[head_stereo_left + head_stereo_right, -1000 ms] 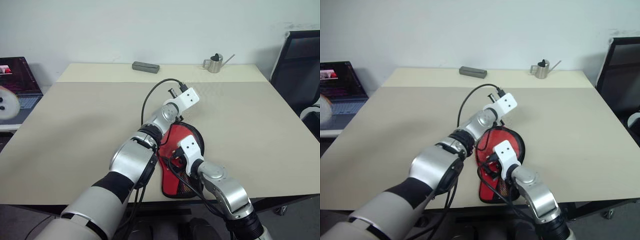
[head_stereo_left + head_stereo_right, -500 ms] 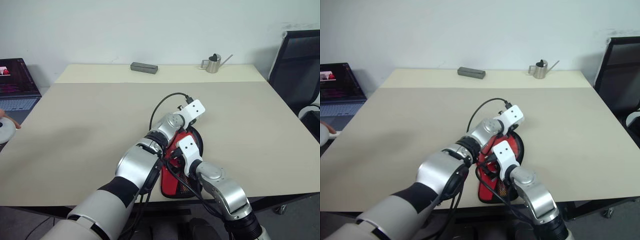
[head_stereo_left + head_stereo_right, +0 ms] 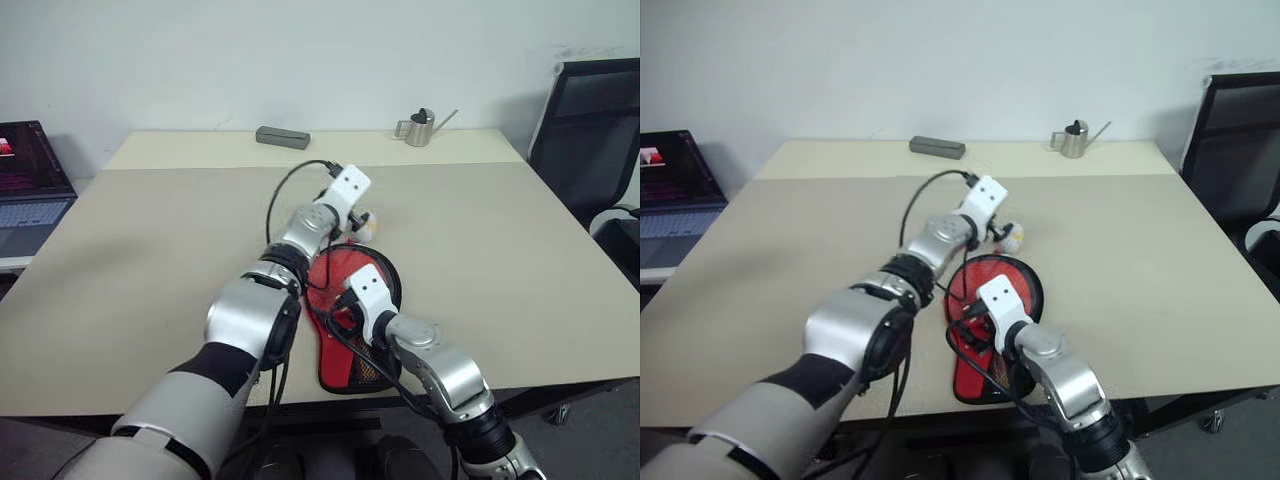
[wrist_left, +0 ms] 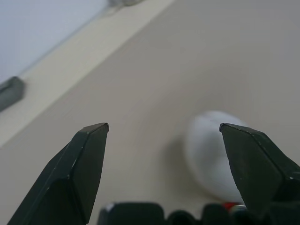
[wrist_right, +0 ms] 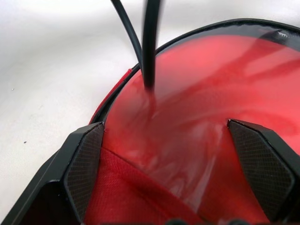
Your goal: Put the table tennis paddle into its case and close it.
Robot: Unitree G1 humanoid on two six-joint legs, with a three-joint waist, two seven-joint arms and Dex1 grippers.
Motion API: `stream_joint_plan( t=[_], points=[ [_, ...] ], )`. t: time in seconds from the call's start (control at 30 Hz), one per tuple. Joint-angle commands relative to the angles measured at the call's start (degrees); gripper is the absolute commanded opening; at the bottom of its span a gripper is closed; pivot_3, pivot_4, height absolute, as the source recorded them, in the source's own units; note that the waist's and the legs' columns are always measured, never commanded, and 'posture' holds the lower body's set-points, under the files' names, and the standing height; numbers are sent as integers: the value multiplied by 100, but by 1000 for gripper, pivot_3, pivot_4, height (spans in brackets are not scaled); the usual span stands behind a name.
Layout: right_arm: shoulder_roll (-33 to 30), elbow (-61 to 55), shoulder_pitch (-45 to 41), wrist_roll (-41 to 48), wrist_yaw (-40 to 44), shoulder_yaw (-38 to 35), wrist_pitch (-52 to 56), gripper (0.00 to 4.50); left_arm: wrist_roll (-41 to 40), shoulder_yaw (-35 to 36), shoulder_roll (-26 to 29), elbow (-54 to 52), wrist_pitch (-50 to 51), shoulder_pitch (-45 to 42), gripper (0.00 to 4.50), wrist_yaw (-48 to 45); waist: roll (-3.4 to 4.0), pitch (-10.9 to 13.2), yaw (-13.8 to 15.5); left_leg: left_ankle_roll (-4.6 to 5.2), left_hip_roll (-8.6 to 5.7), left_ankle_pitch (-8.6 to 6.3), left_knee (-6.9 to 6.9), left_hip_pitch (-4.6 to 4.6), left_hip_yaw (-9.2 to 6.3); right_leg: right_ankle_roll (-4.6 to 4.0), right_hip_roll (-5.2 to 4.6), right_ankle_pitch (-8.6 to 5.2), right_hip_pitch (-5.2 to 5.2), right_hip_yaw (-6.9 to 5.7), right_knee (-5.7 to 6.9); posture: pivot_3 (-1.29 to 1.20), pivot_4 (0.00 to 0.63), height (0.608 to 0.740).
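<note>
The case [image 3: 332,348] lies near the table's front edge, red with a black zipper rim and a mesh pocket toward me. Inside that rim a glossy red round face [image 5: 197,108] shows, which looks like the table tennis paddle; its handle is hidden. My right gripper [image 5: 166,126] hovers open just above this red face, with red fabric under its near finger. My left gripper [image 4: 161,129] is open and holds nothing, over bare table just past the case's far edge. A small white ball [image 4: 213,159] lies right beside it.
The white ball [image 3: 366,224] rests on the beige table [image 3: 150,250] just beyond the case. A small grey box [image 3: 282,137] and a metal watering can [image 3: 417,127] stand at the far edge. A laptop [image 3: 30,185] is off to the left, a black chair [image 3: 590,130] to the right.
My left gripper has opened and swung left, away from the case's far edge. The white ball now shows beside it. The right gripper has kept still over the case.
</note>
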Motion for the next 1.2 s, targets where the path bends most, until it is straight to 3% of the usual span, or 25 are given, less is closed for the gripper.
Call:
stream_joint_plan(
  t=[0.03, 0.27, 0.47, 0.6, 0.9, 0.97, 1.2],
  points=[
    [-132, 957, 186, 28, 118, 18, 222, 4500, -335, 282, 338, -311, -195, -227, 4139, -263, 0, 0, -5, 0, 0, 0, 0, 0, 0, 0, 0, 0, 1, 0, 0, 0, 150, 740],
    [-288, 1334, -40, 68, 306, -169, -27, 4500, -437, 202, 1232, -447, -416, 164, 4139, -1264, 2, -2, -31, 0, 0, 0, 0, -2, 1, -1, 0, 0, -1, 0, 1, 0, 150, 740],
    [-424, 1378, -199, 152, 449, -336, -107, 4500, -1326, 537, 1878, -970, -260, 916, 4139, -4001, 5, -9, -29, 1, 0, 1, 0, 0, 0, -4, -1, -1, 2, -2, 6, 0, 150, 740],
    [-521, 1149, -295, 405, 648, -641, 36, 4500, -1725, 544, 2128, -1605, -118, 1409, 4139, -5035, 3, -8, 38, 0, 0, 3, 4, -16, -3, -7, -1, -1, -4, -4, 4, 0, 150, 740],
    [-754, -333, -279, 1574, 1171, -1298, 1039, 4500, -2658, 473, 2219, -4803, 1215, 3141, 4139, -5340, 11, 3, 107, 1, 4, 1, 0, -29, -4, -18, -5, -8, -11, -2, 0, 0, 150, 740],
    [-889, -965, -378, 2193, 1431, -1627, 1481, 4500, -2871, 402, 2212, -5621, 1560, 3487, 4139, -5329, 15, 22, 112, 1, 5, 1, 0, -33, -9, -20, -4, -9, -15, -6, 2, 0, 150, 740],
    [-1951, -1845, -760, 3577, 2011, -2815, 2227, 4500, -3183, -147, 2064, -7079, 2015, 3981, 4139, -5230, 38, 53, 137, 1, 3, 1, 1, -36, -5, -20, -5, -9, -17, -5, -2, 0, 150, 740]
  ],
)
